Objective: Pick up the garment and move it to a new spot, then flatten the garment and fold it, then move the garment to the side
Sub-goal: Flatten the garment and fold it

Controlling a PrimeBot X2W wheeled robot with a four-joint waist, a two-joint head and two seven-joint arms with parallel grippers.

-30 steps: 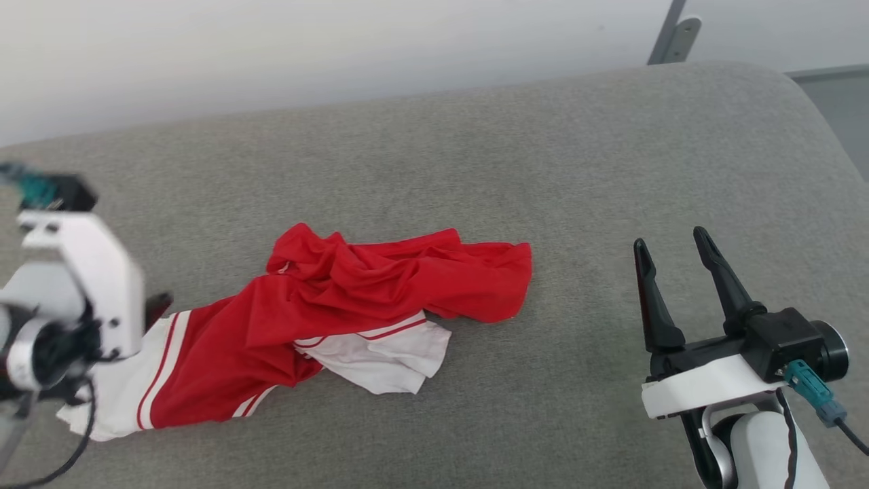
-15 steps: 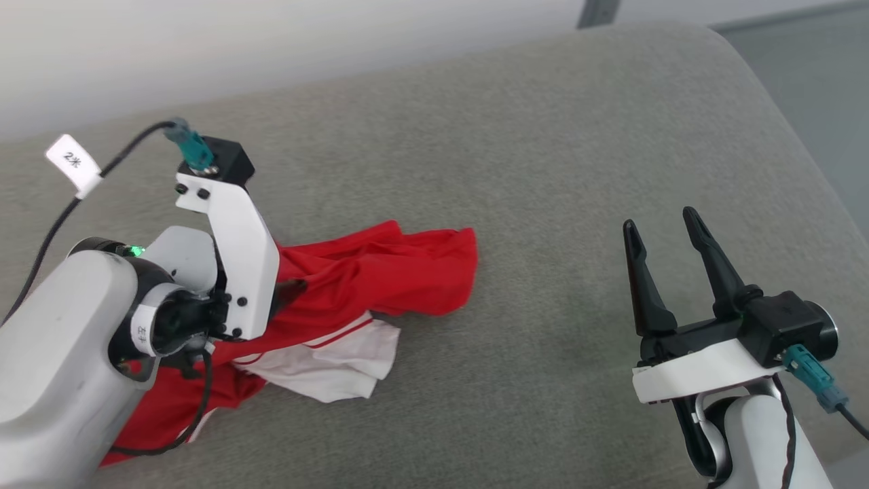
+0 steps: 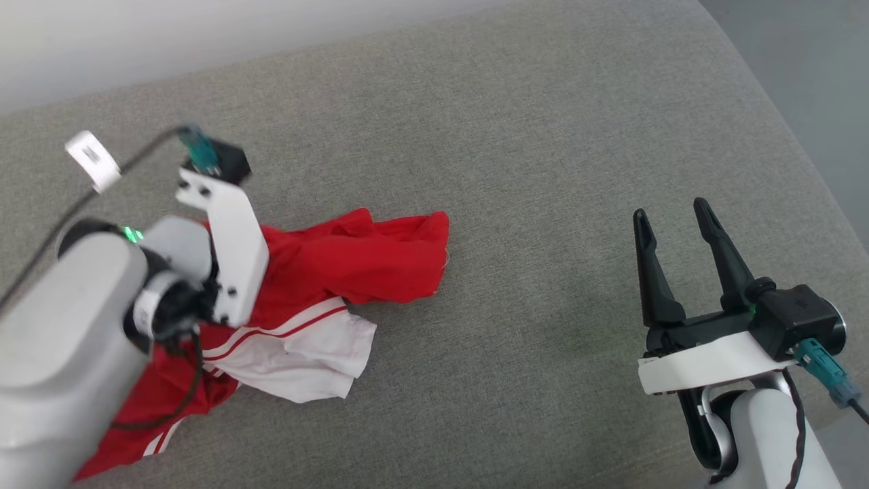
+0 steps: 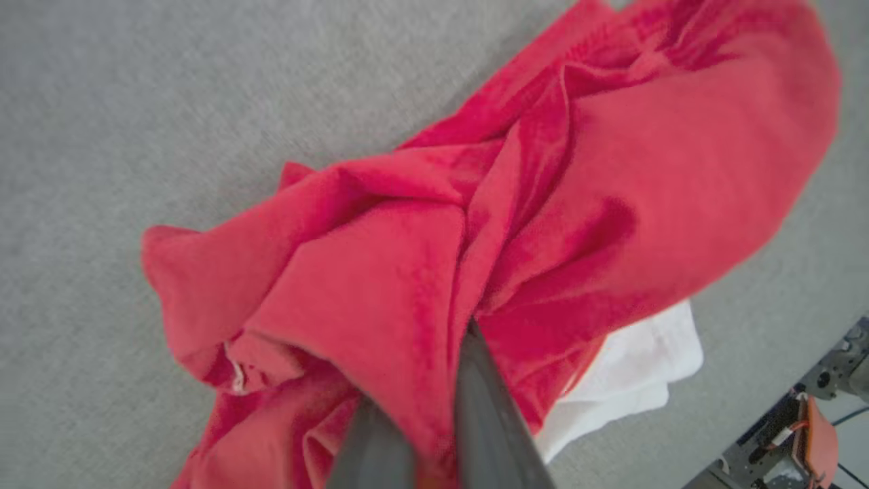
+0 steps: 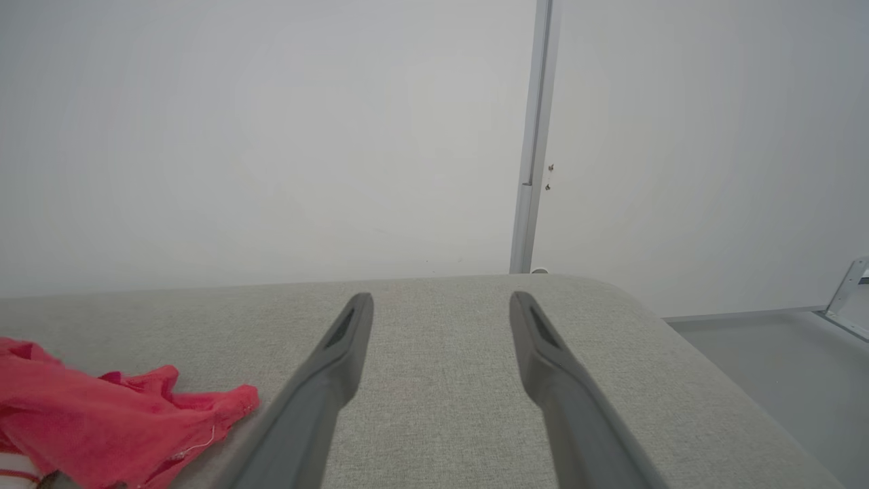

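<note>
As seen from the head, the grey padded surface (image 3: 543,136) carries all items. Left arm (image 3: 61,353) enters from the lower left, wrist angled down onto the garment (image 3: 366,261), which lies crumpled on the surface's left part, one white sleeve (image 3: 305,360) spread toward the robot. Left gripper (image 4: 428,387) is closed, red cloth pinched between its fingers. Right gripper (image 3: 669,210) stands at the lower right, fingers spread wide and empty, well apart from the garment.
</note>
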